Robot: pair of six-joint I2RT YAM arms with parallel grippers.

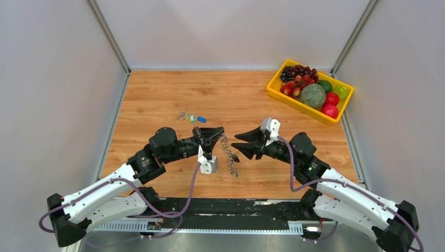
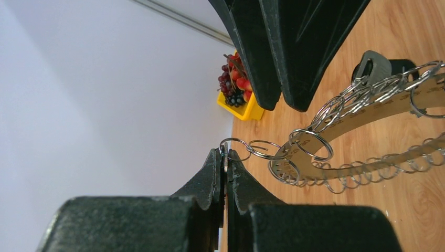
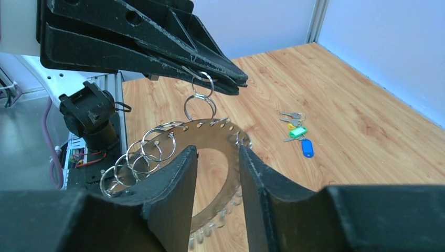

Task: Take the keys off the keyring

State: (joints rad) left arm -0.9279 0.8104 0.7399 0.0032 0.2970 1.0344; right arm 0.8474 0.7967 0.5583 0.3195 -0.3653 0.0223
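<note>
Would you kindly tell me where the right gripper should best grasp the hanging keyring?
Probably the flat band of the keyring, away from the left gripper that pinches its small split ring. The right gripper should come from its own side, one finger through the open centre, one outside the rim: the ring hangs with its face towards it.

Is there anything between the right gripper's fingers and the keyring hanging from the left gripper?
Nothing visible does. The right gripper, fingers open, faces the keyring directly. The left gripper pinches a small split ring at its top, above that path.
</note>
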